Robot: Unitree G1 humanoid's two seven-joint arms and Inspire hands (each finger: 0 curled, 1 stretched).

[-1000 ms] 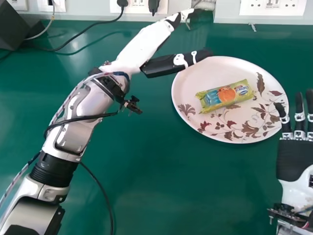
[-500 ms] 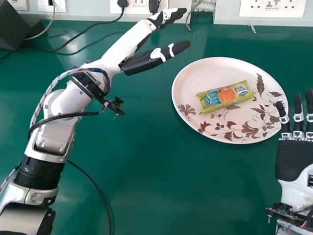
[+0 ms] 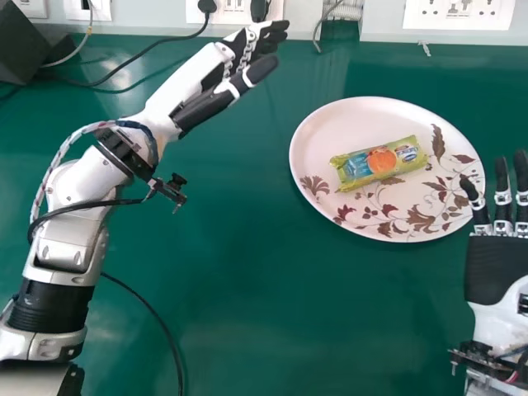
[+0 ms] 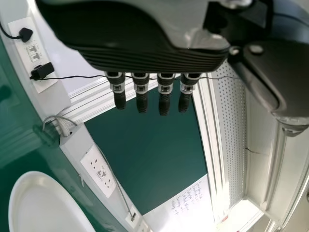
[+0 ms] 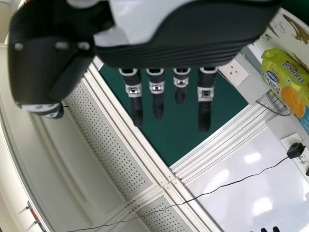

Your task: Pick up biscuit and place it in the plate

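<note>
"Which way does the biscuit [image 3: 379, 162] point?"
"Left to right on the plate [image 3: 334, 132], right end angled slightly far."
"Hands?"
"Left hand [image 3: 186, 87], left of it, wide, fingers straight; right hand [image 3: 497, 268], near right, likewise."

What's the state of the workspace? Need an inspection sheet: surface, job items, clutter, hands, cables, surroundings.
Surface: glossy green tabletop, with light reflections.
Job items: yellow-green biscuit packet lying inside the rim of the floral-patterned plate.
Clutter: dark boxy object at the far left corner.
Left hand: open, holding nothing, away to the left of the plate.
Right hand: open, holding nothing, fingers close to the plate's right rim; contact can't be told.
Cables: black cable across the tabletop's far left; another loose beside the left arm.
Surroundings: wall sockets behind the tabletop, some with plugs in.
</note>
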